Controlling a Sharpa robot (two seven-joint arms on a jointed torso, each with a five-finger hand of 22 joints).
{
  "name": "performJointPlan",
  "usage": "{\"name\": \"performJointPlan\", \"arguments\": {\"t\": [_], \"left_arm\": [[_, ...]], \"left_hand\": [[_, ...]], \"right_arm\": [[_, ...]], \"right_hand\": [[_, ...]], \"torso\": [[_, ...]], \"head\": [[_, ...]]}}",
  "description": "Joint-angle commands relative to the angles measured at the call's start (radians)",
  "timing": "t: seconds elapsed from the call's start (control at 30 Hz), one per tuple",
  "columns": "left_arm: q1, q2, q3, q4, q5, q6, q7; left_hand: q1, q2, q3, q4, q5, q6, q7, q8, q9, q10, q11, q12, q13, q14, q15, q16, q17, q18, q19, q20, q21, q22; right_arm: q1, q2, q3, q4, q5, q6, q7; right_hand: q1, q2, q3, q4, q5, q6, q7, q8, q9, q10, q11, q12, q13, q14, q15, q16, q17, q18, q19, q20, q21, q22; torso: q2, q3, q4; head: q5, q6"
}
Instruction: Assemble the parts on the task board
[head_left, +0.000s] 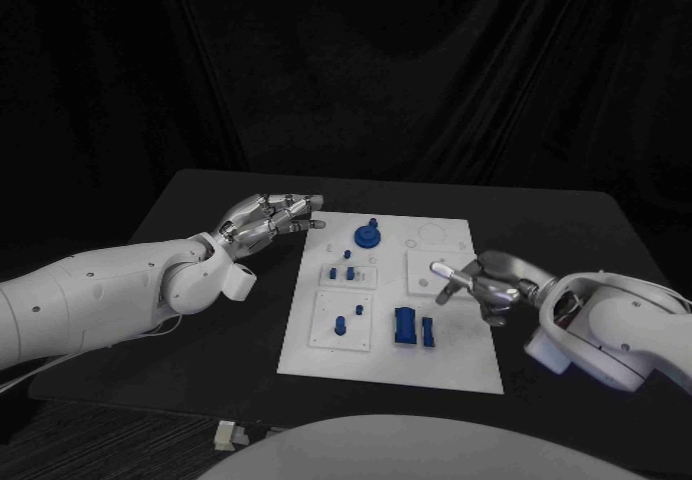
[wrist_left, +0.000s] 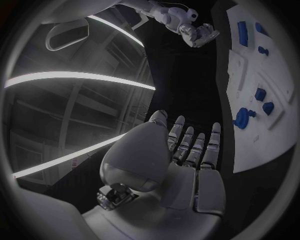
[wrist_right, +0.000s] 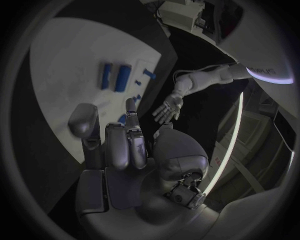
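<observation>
Two empty hands, task board (head_left: 450, 355) between them

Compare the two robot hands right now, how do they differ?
The left robot hand hovers off the board's far left corner, over black table; the right robot hand sits over the board's right edge. The left robot hand's fingers stretch out fairly straight; the right robot hand's fingers look more curled. Both hold nothing.

Left arm — enters from the left, forearm angled up; left hand (head_left: 271, 222) empty, fingers extended and slightly apart. Right arm — enters from the right, elbow bent; right hand (head_left: 480, 282) empty, fingers mostly curled.
</observation>
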Motion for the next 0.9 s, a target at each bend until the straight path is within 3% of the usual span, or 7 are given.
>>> {"name": "performJointPlan", "arguments": {"t": [0.03,0.1,0.23,0.4,0.8,0.83,0.9], "left_arm": [[0.000,-0.010,0.001,0.025,0.009,-0.046,0.092],[0.001,-0.017,0.001,0.042,0.009,-0.068,0.109],[0.002,-0.024,0.001,0.065,0.009,-0.102,0.137],[0.003,-0.018,0.001,0.070,0.009,-0.129,0.156],[0.003,0.006,0.001,0.049,0.009,-0.133,0.164],[0.001,0.002,0.000,0.052,0.001,-0.121,0.000],[0.000,0.003,0.002,0.053,0.002,-0.127,-0.001]], "left_hand": [[-0.058,0.011,-0.027,0.001,-0.030,0.009,0.006,0.007,0.000,-0.025,-0.010,-0.031,-0.005,-0.052,-0.013,-0.043,-0.008,0.002,-0.087,-0.005,-0.044,-0.078],[-0.094,0.018,-0.050,0.006,-0.056,0.007,0.005,0.007,0.000,-0.039,-0.019,-0.051,-0.007,-0.075,-0.023,-0.062,-0.012,0.012,-0.122,-0.009,-0.061,-0.106],[-0.137,0.026,-0.090,0.005,-0.105,-0.025,-0.008,-0.005,-0.004,-0.070,-0.042,-0.095,-0.012,-0.104,-0.047,-0.093,-0.018,0.051,-0.142,-0.018,-0.067,-0.115],[-0.176,0.026,-0.133,0.004,-0.173,-0.104,-0.036,-0.039,-0.012,-0.121,-0.081,-0.158,-0.019,-0.124,-0.070,-0.123,-0.025,0.082,-0.159,-0.025,-0.069,-0.123],[-0.178,0.042,-0.146,0.003,-0.167,-0.146,-0.062,-0.062,-0.015,-0.145,-0.112,-0.183,-0.021,-0.127,-0.056,-0.128,-0.026,0.087,-0.164,-0.014,-0.066,-0.125],[-0.579,-0.038,-0.066,-0.084,-0.265,-0.295,-0.097,-0.132,-0.066,-0.211,-0.199,-0.241,-0.053,-0.140,-0.105,-0.163,-0.035,0.027,-0.194,-0.099,-0.130,-0.200],[-0.617,-0.038,-0.059,-0.091,-0.268,-0.313,-0.099,-0.132,-0.066,-0.211,-0.199,-0.247,-0.053,-0.140,-0.105,-0.163,-0.035,0.027,-0.199,-0.104,-0.130,-0.208]], "right_arm": [[0.038,-0.003,0.001,-0.002,0.297,-0.225,0.281],[0.058,-0.001,0.001,-0.013,0.392,-0.241,0.361],[0.075,0.014,0.001,-0.048,0.478,-0.228,0.463],[0.061,0.019,0.001,-0.083,0.543,-0.204,0.561],[0.034,0.024,0.001,-0.117,0.590,-0.189,0.640],[0.037,0.022,0.000,-0.113,0.550,-0.186,0.577],[0.034,0.026,0.003,-0.116,0.555,-0.190,0.578]], "right_hand": [[0.020,-0.003,-0.025,-0.001,0.016,-0.006,0.013,-0.007,0.002,-0.050,0.017,-0.114,0.094,-0.103,0.019,-0.166,-0.250,0.037,-0.140,0.016,-0.300,-0.070],[0.066,-0.014,-0.020,-0.003,0.035,-0.102,0.070,-0.014,-0.018,-0.575,0.075,-0.649,-0.344,-0.390,0.097,-0.482,-0.524,0.014,-0.333,0.077,-0.489,-0.180],[0.104,-0.024,-0.010,-0.001,0.021,-0.299,0.026,-0.049,-0.073,-0.984,0.260,-1.087,-0.688,-0.856,0.299,-0.892,-0.728,-0.059,-0.678,0.203,-0.756,-0.412],[0.101,-0.035,0.018,0.000,0.001,-0.548,-0.052,-0.078,-0.140,-1.304,0.153,-1.271,-1.006,-1.281,0.262,-1.185,-0.937,-0.039,-1.234,0.229,-0.813,-1.133],[0.143,-0.032,0.036,-0.001,0.042,-0.600,-0.064,-0.076,-0.149,-1.395,0.119,-1.259,-1.148,-1.355,0.233,-1.226,-0.980,0.028,-1.263,0.231,-0.824,-1.227],[-0.145,-0.098,0.152,-0.087,0.008,-0.753,-0.072,-0.137,-0.203,-1.466,0.081,-1.338,-1.195,-1.403,0.182,-1.319,-1.005,-0.033,-1.272,0.147,-0.832,-1.297],[-0.331,-0.134,0.239,-0.150,-0.062,-0.864,-0.072,-0.137,-0.203,-1.466,-0.002,-1.391,-1.230,-1.403,0.146,-1.319,-1.005,-0.057,-1.272,0.086,-0.832,-1.297]], "torso": [[-0.001,0.0006,-0.0013],[-0.002,0.0005,-0.0025],[-0.009,0.0009,-0.0078],[-0.017,0.0033,-0.0143],[-0.015,0.0058,-0.0113],[-0.016,0.0054,-0.0164],[-0.017,0.0054,-0.0166]], "head": [[-0.003,0.000],[-0.001,0.000],[0.002,0.000],[-0.002,0.000],[-0.003,0.000],[0.000,0.000],[-0.001,0.003]]}}
